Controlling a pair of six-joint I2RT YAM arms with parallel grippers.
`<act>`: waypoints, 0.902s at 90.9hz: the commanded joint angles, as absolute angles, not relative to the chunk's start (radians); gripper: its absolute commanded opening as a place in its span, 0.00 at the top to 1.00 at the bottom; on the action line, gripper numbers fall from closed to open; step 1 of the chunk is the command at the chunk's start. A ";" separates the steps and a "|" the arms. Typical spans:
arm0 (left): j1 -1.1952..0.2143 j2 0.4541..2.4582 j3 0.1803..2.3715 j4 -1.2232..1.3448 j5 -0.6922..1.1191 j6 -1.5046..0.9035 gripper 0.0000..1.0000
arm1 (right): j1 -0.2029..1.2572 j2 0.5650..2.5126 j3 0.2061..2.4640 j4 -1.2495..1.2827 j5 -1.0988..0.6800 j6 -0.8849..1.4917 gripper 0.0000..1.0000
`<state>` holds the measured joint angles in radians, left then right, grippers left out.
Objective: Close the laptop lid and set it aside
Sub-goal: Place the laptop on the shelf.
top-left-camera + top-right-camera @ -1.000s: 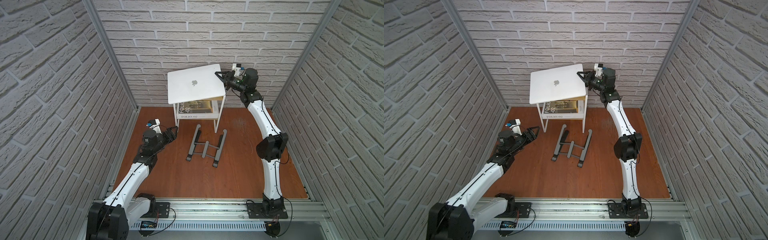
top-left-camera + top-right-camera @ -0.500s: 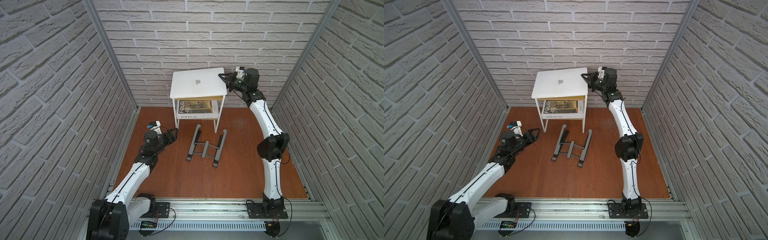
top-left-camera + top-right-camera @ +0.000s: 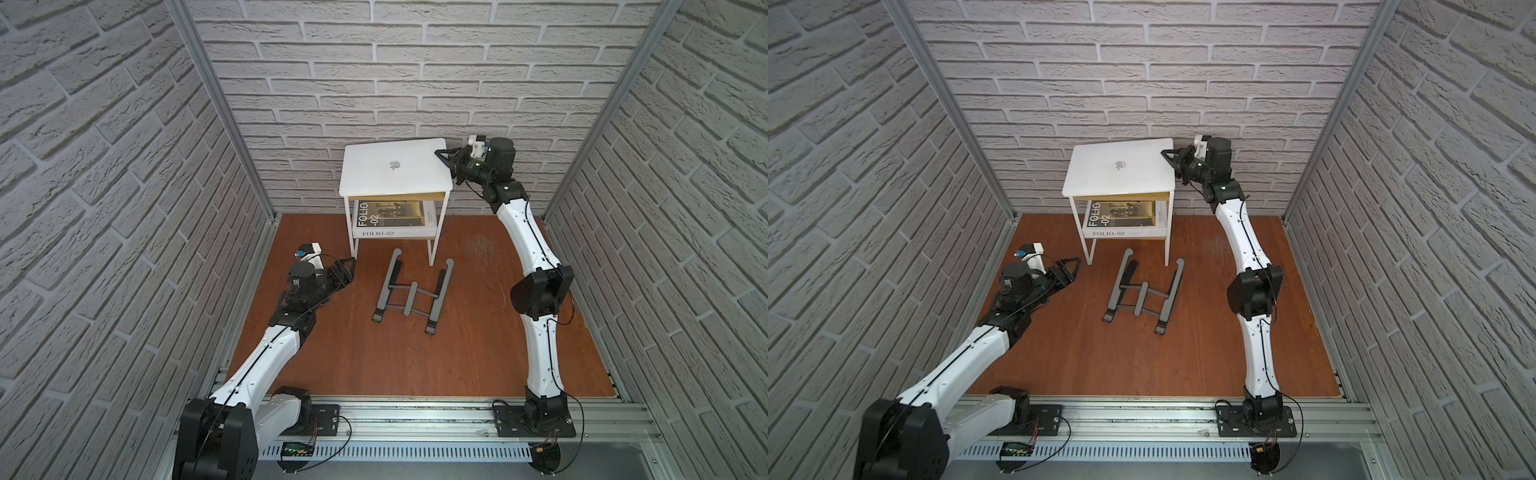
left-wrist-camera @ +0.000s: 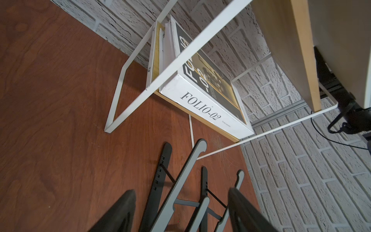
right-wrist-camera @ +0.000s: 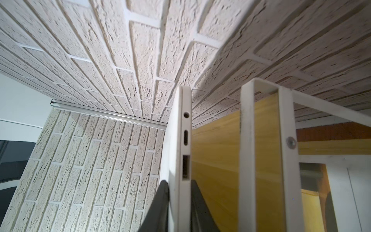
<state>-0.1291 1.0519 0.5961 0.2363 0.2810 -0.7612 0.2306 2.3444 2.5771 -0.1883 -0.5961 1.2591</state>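
The right gripper point(image 3: 441, 153) is closed on the laptop point(image 3: 395, 174). In the right wrist view its two black fingers point(image 5: 161, 200) press the thin white edge from both faces, just beside the ports. In both top views this grip sits near the 2 o'clock corner of the laptop, counted from the middle of its shell, and the right arm comes in from the 3 o'clock side.

The lid point(image 3: 1100, 183) is down flat on the base, and its white outer face with the small grey apple mark looks up. The laptop lies level over the yellow wooden top point(image 3: 395, 196) of a small white-framed table point(image 4: 192, 49), at 12 o'clock of the floor point(image 3: 415, 357), close to the back brick wall. I cannot tell whether it rests fully on the wood or is held just above it.

On the lower shelf of the table lies a big book point(image 3: 392, 216) with "FOLIO-02" on its spine. At 6 o'clock from the table, a grey folding stand point(image 3: 411, 293) lies on the floor, just in front of the table legs.

The left gripper point(image 3: 351, 270) is low over the floor, at about 9 o'clock from the stand and well apart from the laptop. Its fingers stand well apart and there is nothing between them.
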 commanded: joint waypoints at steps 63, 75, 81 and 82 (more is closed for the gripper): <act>-0.107 1.051 0.555 0.292 0.286 -0.738 0.23 | 0.204 2.427 2.658 -0.127 -0.535 1.108 0.41; -0.107 1.046 0.554 0.291 0.289 -0.738 0.23 | 0.207 2.437 2.658 -0.130 -0.552 1.110 0.40; -0.106 1.045 0.555 0.290 0.291 -0.738 0.23 | 0.214 2.433 2.657 -0.129 -0.555 1.109 0.39; -0.106 1.045 0.555 0.289 0.290 -0.737 0.23 | 0.215 2.432 2.658 -0.130 -0.553 1.107 0.38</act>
<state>-0.1116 1.0534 0.5709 0.2409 0.2813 -0.7559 0.1905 2.4336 2.6358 -0.1795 -0.5335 1.1255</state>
